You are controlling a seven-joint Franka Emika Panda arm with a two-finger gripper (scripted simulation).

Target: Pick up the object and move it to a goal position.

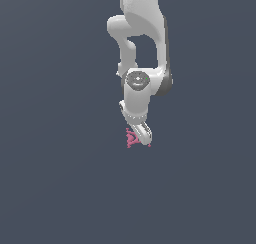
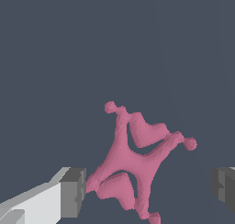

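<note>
The object (image 2: 133, 161) is a small pink flat thing with jagged, knobbed arms, pinched in the middle. It lies on the dark grey floor. In the exterior view the object (image 1: 131, 139) shows just under the arm's hand, partly hidden by it. My gripper (image 2: 147, 191) is open. One grey fingertip (image 2: 73, 191) stands right beside one of the object's tips; I cannot tell if they touch. The other fingertip (image 2: 225, 186) stands well apart from the object. The object lies between the two fingers. In the exterior view the gripper (image 1: 142, 135) hangs low over the object.
The white arm (image 1: 142, 43) comes down from the top of the exterior view. The dark grey floor (image 1: 60, 178) spreads flat all around the object.
</note>
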